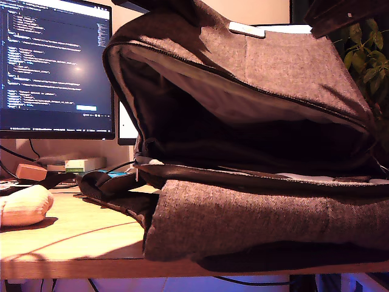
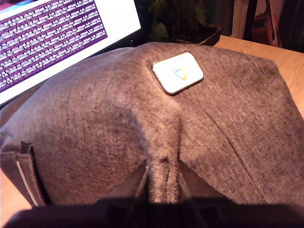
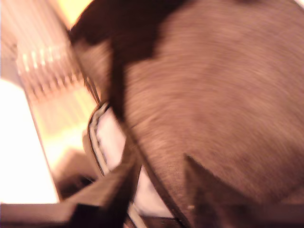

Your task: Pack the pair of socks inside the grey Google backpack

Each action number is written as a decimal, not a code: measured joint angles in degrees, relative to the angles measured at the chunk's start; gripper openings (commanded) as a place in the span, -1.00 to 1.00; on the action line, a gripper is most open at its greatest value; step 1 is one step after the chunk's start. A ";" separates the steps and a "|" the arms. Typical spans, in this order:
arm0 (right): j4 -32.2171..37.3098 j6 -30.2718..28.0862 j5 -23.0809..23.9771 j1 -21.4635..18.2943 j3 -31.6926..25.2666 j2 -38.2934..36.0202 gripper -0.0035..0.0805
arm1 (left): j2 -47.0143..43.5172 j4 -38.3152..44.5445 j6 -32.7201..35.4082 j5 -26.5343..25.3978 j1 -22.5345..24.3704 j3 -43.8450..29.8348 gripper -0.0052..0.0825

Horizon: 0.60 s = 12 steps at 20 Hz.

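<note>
Item 1: large grey-brown woven-fabric backpack (image 1: 255, 225), lying on pale wooden desk (image 1: 73, 234), top flap raised, dark mouth gaping.

Item 2: rolled cream-pink knit sock bundle (image 1: 23, 205), on desk at the exterior view's left edge, well apart from the bag.

My first gripper (image 2: 159, 197) pinches a fabric fold. My second gripper: state unreadable, blurred.

Risk: fold slips, flap drops, mouth closes.

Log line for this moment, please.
backpack: flap pinched up by first gripper, mouth open | socks: on desk, exterior view's left, outside | second gripper: state unclear
</note>
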 measured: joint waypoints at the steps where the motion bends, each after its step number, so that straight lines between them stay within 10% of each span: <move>1: -0.74 0.00 3.80 3.19 0.00 0.02 0.01 | 0.00 -0.26 0.00 0.13 0.31 0.00 -0.94; 3: -0.72 0.00 13.46 8.66 0.00 0.17 0.14 | 0.00 -0.59 0.04 0.20 0.98 0.00 -0.94; 4: -0.81 -10.84 17.51 10.60 0.00 0.55 0.17 | 0.00 -0.61 0.04 0.20 1.22 0.00 -0.94; 12: 4.83 -11.28 36.50 20.76 0.00 14.80 0.28 | 0.00 -0.57 0.17 0.20 1.36 0.00 -0.94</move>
